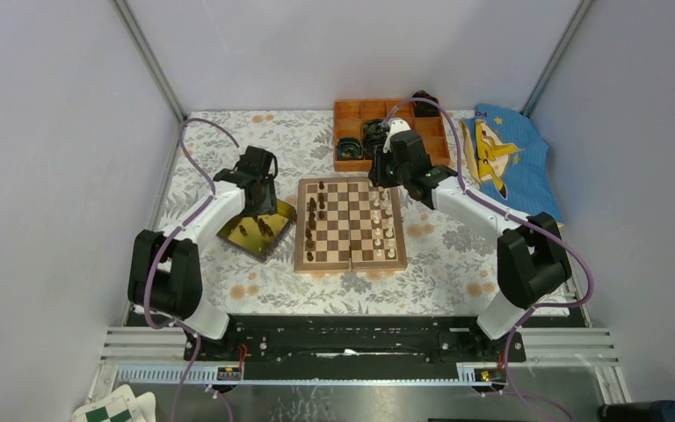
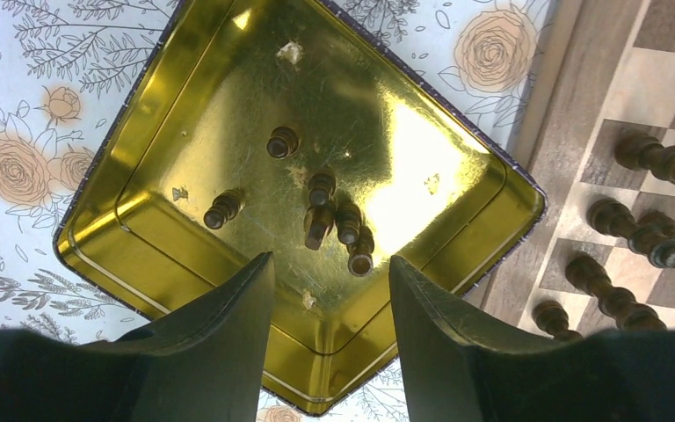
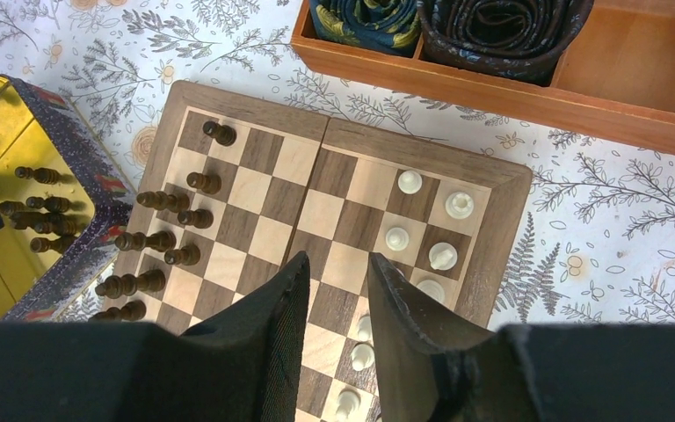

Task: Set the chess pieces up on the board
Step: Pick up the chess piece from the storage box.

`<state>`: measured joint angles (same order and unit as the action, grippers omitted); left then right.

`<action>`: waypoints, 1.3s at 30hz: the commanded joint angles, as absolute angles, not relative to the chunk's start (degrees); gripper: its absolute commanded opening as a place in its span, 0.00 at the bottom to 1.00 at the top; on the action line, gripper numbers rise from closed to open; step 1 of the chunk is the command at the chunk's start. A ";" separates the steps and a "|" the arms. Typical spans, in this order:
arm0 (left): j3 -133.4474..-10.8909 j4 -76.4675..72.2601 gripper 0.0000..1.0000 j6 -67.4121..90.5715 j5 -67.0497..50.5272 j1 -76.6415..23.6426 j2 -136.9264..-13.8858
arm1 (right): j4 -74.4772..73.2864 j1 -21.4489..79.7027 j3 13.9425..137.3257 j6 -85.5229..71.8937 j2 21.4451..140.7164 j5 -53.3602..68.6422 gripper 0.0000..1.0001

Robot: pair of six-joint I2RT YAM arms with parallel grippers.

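The board (image 1: pixel 340 220) lies mid-table, with dark chess pieces (image 1: pixel 312 224) along its left files and pale ones (image 1: pixel 387 220) along its right. In the right wrist view the dark pieces (image 3: pixel 202 182) and pale pieces (image 3: pixel 410 182) stand on the board (image 3: pixel 268 237). Several more dark pieces (image 2: pixel 321 186) lie loose in the gold tray (image 2: pixel 141 255). My left gripper (image 2: pixel 331 259) hovers over that tray's back part, open and empty. My right gripper (image 3: pixel 338 257) hangs above the board's far right part, narrowly open with nothing between its fingers.
The gold tray (image 1: pixel 237 230) sits touching the board's left edge. An orange compartmented box (image 1: pixel 352 119) holding dark rolls (image 3: pixel 501 26) stands just behind the board. A blue printed cloth (image 1: pixel 510 158) lies at the back right. Walls close in the flowered tabletop.
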<state>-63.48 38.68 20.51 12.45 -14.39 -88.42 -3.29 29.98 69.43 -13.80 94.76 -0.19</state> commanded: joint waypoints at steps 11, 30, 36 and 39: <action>-59.77 33.51 0.52 21.27 9.47 -11.25 -88.89 | -0.96 29.58 69.78 -13.97 92.42 1.49 0.40; -58.51 31.48 0.44 20.68 7.50 -9.42 -92.80 | -0.75 29.60 69.79 -14.09 93.25 1.76 0.39; -58.17 31.28 0.38 20.65 6.99 -9.35 -92.99 | -0.67 29.61 69.61 -14.06 93.16 1.76 0.38; -58.03 31.23 0.37 20.65 6.94 -9.32 -92.99 | -0.67 29.59 69.54 -14.13 93.19 1.76 0.38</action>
<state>-58.96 33.76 20.88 7.66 -9.80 -92.44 -3.09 29.98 69.43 -13.80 94.76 1.15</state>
